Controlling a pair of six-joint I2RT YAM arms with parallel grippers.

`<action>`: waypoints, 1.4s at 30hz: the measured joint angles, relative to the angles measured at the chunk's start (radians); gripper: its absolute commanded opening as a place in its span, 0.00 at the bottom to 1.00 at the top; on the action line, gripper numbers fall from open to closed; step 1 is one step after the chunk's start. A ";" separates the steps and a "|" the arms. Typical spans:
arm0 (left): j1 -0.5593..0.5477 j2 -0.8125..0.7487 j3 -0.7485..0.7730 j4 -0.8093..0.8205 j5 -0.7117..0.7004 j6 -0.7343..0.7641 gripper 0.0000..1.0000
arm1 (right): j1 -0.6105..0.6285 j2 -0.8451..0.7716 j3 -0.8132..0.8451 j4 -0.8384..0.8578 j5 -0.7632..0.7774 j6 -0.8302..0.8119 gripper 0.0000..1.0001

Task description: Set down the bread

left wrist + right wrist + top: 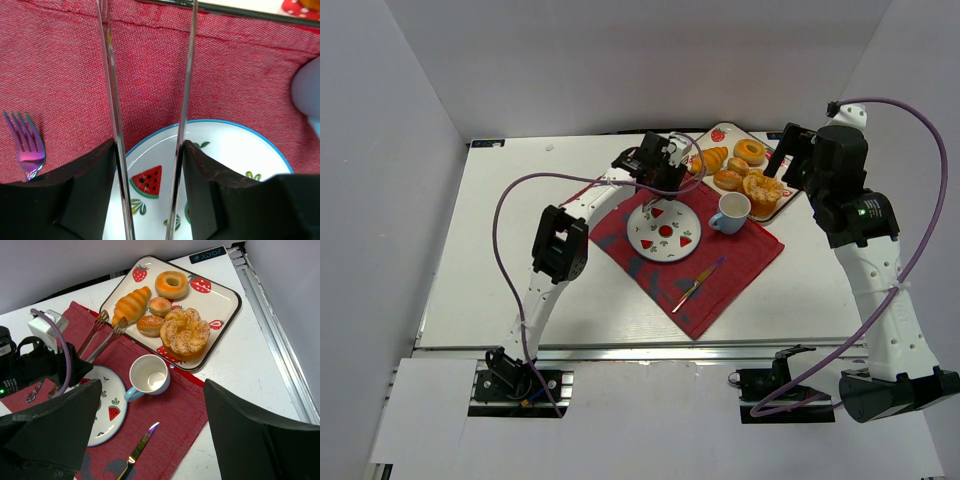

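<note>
A golden-orange croissant [131, 305], long with tapered ends and ridged bands, lies on a strawberry-printed tray [221, 301] toward the far right corner of the white counter [500, 190]. It sits at the tray's left end, beside a ring donut [171, 284]. The left claw [147, 146] grips a pair of metal tongs [110, 75]. Their parted tips are just beside the croissant's near end, not around it. The right claw [150, 385] hangs wide open and empty. A black label [207, 254] at the counter's far edge reads "XDOF".
</note>
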 measured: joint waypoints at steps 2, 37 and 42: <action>0.000 0.013 0.006 0.000 0.000 0.000 0.56 | 0.000 0.000 -0.006 0.003 0.000 0.000 0.89; -0.011 -0.381 -0.047 -0.086 -0.094 -0.113 0.00 | 0.000 -0.077 -0.073 0.020 -0.125 0.003 0.89; -0.066 -0.613 -0.220 -0.143 -0.185 -0.176 0.00 | 0.000 -0.153 -0.106 0.010 -0.189 0.003 0.89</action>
